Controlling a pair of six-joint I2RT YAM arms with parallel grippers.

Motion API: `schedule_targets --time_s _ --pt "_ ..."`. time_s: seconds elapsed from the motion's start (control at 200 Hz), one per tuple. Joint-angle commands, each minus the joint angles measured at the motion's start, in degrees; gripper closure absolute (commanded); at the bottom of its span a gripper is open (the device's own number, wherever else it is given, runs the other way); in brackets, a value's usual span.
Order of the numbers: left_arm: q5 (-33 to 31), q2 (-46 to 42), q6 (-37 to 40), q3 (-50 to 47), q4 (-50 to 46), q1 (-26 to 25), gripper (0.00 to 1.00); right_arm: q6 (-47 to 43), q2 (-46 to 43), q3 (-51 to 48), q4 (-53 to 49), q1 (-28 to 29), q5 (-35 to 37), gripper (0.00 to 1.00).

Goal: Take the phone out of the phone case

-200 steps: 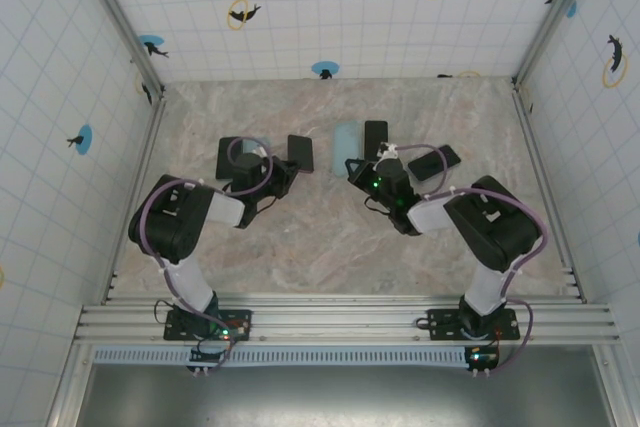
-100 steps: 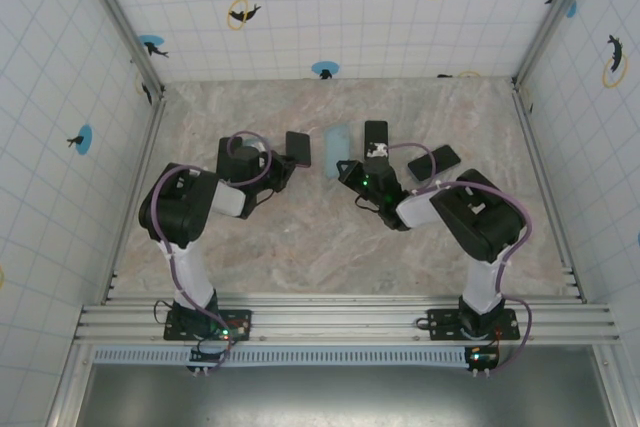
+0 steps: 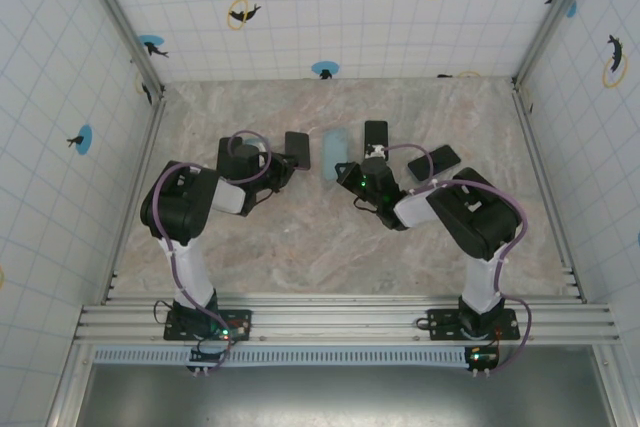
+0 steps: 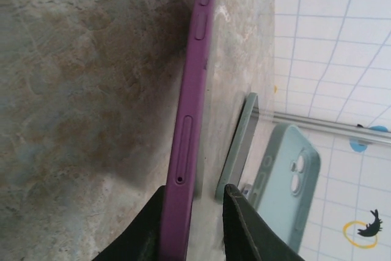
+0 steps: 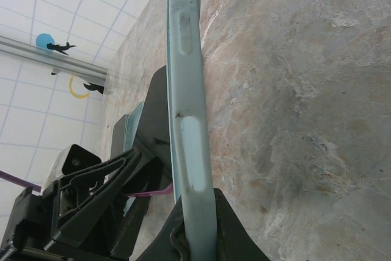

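Left wrist: left end effector [image 4: 193, 192] parted, purple phone [image 4: 194, 90] loose, may topple; right end effector [image 5: 197, 200] clamped on pale blue case [image 5: 183, 59] edge, may slip.

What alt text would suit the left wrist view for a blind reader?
A purple phone, seen edge-on, lies between the left hand's dark, slightly parted fingers over a marbled table. Beside it are a grey-green phone and a mint phone case.
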Motion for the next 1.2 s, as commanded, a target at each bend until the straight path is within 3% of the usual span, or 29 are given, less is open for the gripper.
schedule_targets --time_s 0.0,0.25,0.871,1.191 --pt "0.0 -1.9 4.4 1.6 -4.5 0.4 0.67 0.5 1.3 2.2 0.4 0.5 0.3 1.0" --pt "-3.2 -5.2 12.0 2.6 -14.6 0.3 0.5 -0.1 2.0 2.8 -0.5 0.6 0.5 1.0" --pt "-7.5 -10.2 21.1 3.0 -25.6 0.8 0.43 -2.8 3.8 5.7 -3.5 0.8 0.9 1.0" --pt "-7.6 -20.1 29.7 7.5 -37.2 0.9 0.38 -2.8 9.2 10.9 -6.0 -0.6 0.3 1.0"
